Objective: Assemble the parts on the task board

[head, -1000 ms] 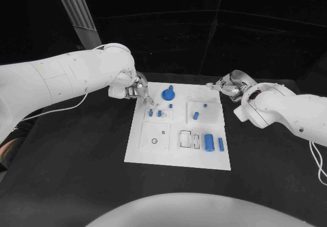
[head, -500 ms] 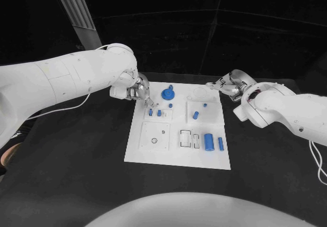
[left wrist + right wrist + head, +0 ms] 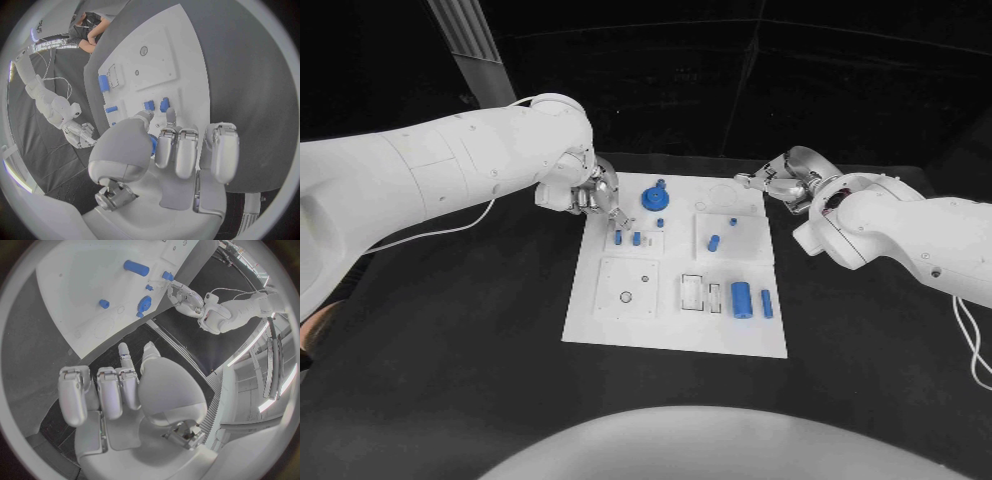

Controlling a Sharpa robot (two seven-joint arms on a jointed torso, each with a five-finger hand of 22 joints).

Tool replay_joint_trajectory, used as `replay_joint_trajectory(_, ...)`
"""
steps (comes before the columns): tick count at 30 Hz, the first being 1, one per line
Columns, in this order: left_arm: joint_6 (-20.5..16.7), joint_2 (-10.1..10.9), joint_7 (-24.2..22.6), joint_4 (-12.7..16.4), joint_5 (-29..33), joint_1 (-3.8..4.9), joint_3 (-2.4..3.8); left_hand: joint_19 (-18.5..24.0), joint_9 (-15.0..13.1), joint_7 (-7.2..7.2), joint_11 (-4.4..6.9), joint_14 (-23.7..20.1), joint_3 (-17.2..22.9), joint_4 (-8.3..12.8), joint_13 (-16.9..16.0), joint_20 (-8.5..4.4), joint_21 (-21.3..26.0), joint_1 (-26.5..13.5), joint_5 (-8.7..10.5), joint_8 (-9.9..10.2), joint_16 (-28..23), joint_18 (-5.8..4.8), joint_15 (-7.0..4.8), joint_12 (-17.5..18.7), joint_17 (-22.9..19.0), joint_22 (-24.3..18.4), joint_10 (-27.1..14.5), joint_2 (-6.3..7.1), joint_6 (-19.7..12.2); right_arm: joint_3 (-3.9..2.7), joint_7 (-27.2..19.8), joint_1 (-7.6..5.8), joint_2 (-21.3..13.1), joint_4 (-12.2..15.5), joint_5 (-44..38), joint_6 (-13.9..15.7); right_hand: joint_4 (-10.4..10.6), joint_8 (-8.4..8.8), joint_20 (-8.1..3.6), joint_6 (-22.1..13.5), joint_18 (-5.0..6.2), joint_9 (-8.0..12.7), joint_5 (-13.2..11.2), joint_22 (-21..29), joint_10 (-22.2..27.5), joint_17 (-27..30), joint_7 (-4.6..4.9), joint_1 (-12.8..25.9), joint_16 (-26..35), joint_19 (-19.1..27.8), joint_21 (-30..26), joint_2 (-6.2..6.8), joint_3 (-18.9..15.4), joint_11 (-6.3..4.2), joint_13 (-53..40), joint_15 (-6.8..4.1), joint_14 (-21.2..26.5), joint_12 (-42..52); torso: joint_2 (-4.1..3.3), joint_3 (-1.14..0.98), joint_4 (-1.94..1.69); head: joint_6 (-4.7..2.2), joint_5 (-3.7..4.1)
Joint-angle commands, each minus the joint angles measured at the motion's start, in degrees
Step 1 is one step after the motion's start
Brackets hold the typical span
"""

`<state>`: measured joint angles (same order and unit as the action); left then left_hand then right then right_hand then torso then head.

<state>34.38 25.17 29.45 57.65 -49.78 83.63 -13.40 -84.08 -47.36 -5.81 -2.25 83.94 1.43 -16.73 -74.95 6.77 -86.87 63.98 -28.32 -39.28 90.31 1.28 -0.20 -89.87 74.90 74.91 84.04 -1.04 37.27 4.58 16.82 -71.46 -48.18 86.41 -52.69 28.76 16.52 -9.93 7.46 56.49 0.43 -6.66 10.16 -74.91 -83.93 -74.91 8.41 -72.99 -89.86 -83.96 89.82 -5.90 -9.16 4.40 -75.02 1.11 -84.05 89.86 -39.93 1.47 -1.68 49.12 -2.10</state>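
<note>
White board (image 3: 625, 320), lying with its long axis running away from the robot on the black tabletop (image 3: 459, 340), is carrying the blue pieces. Left hand (image 3: 593, 196) is hanging over the board's far left corner, fingers curled in; whether it is pinching anything cannot be told. Two short blue pegs (image 3: 627, 238) are sitting just inward of its fingertips, with the round blue disc (image 3: 653, 199) beside it toward the centre. Right hand (image 3: 783, 181), fingers curled and grasping nothing, is hovering off the far right corner, apart from the board. Bare tabletop is lying open on both sides.
</note>
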Motion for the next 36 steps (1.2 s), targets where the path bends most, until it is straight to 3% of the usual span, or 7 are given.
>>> replay_joint_trajectory(1,1.29,-0.09,0.46,-0.19,0.53,-0.01,0.02,-1.69,0.15,0.03,-0.15,6.06,-0.49,-0.03,-15.05,-0.15,-0.08,-0.22,1.77,0.39,-0.31,-0.06,0.16,-0.13,15.1,13.48,5.96,-0.33,0.44,-0.03,-0.14,-0.1,0.02,0.13,0.0,-0.04,0.11,-0.35,-0.31,-0.4,-0.43,-0.06,0.25,-15.09,-6.07,-15.09,-0.02,-0.22,-0.14,-6.04,0.18,-0.39,-0.29,-0.16,-14.98,-0.26,-5.95,0.14,0.03,0.0,-0.04,-0.04,0.06)
replay_joint_trajectory(3,1.24,-0.1,0.63,-0.24,0.56,-0.06,0.02,-1.69,0.22,0.1,-0.09,6.06,-0.38,0.04,-15.05,-0.14,-0.08,0.61,3.66,0.46,-0.31,-0.06,0.14,-0.13,15.1,13.48,5.96,-0.86,0.57,-0.03,-0.15,-0.1,0.03,0.13,0.0,-0.04,0.11,-0.35,-0.31,-0.4,-0.43,-0.06,0.25,-15.09,-6.07,-15.09,-0.02,-0.22,-0.14,-6.04,0.18,-0.39,-0.29,-0.16,-14.98,-0.26,-5.95,0.14,0.03,0.01,-0.03,-0.01,0.06)
replay_joint_trajectory(7,1.11,-0.16,1.04,-0.25,0.61,-0.16,0.02,-1.74,0.3,0.27,0.08,6.06,0.22,0.07,-15.05,-0.22,-0.12,4.11,12.83,0.56,-0.31,-0.07,0.0,-0.13,15.1,13.5,5.96,-2.74,0.87,-0.03,-0.17,-0.1,0.04,0.14,0.0,-0.03,0.11,-0.35,-0.31,-0.4,-0.43,-0.06,0.25,-15.09,-6.07,-15.09,-0.02,-0.22,-0.14,-6.04,0.18,-0.39,-0.29,-0.16,-14.98,-0.26,-5.95,0.14,0.04,0.01,0.0,-0.04,0.03)
replay_joint_trajectory(9,1.23,-0.21,1.21,-0.26,0.62,-0.21,0.02,-1.72,0.3,0.28,0.08,6.06,0.13,0.1,-15.05,-0.23,-0.1,4.84,13.74,0.57,-0.31,-0.06,0.0,-0.13,15.1,13.49,5.96,-2.83,0.93,-0.03,-0.18,-0.1,0.04,0.13,0.0,-0.02,0.11,-0.35,-0.31,-0.4,-0.43,-0.06,0.25,-15.09,-6.07,-15.09,-0.02,-0.22,-0.14,-6.04,0.18,-0.39,-0.29,-0.16,-14.98,-0.26,-5.95,0.14,0.03,0.02,-0.02,-0.06,0.05)
replay_joint_trajectory(20,1.62,-0.45,1.58,-0.48,0.65,-0.38,0.02,-1.68,0.35,0.49,0.25,6.06,0.56,0.32,-15.05,-0.3,-0.05,8.98,14.05,0.64,-0.31,-0.05,-0.11,-0.13,15.1,13.47,5.96,-3.5,1.09,-0.03,-0.18,-0.1,0.07,0.12,0.0,-0.04,0.11,-0.35,-0.31,-0.4,-0.43,-0.06,0.25,-15.09,-6.07,-15.09,-0.02,-0.22,-0.14,-6.04,0.18,-0.39,-0.29,-0.16,-14.98,-0.26,-5.95,0.14,0.02,0.0,-0.04,-0.05,0.08)
replay_joint_trajectory(33,1.67,-1.16,1.37,-1.31,0.67,-0.62,0.02,-1.64,0.37,0.52,0.29,6.06,0.77,0.3,-15.05,-0.31,-0.02,9.55,13.95,0.67,-0.31,-0.03,-0.13,-0.13,15.1,13.45,5.96,-3.75,1.1,-0.03,-0.17,-0.1,0.1,0.13,0.0,-0.02,0.11,-0.35,-0.31,-0.4,-0.43,-0.06,0.25,-15.09,-6.07,-15.09,-0.02,-0.22,-0.14,-6.04,0.18,-0.39,-0.29,-0.16,-14.98,-0.26,-5.95,0.14,0.01,0.01,0.01,0.02,0.18)
replay_joint_trajectory(36,1.61,-1.31,1.26,-1.6,0.67,-0.67,0.02,-1.62,0.45,0.38,0.18,6.06,0.39,0.01,-15.05,-0.33,0.0,9.14,12.73,0.78,-0.31,-0.03,-0.11,-0.13,15.1,13.44,5.96,-3.63,1.14,-0.03,-0.16,-0.1,0.09,0.13,0.0,-0.02,0.11,-0.35,-0.31,-0.4,-0.43,-0.06,0.25,-15.09,-6.07,-15.09,-0.02,-0.22,-0.14,-6.04,0.18,-0.39,-0.29,-0.16,-14.98,-0.26,-5.95,0.14,0.01,-0.01,0.0,0.02,0.2)
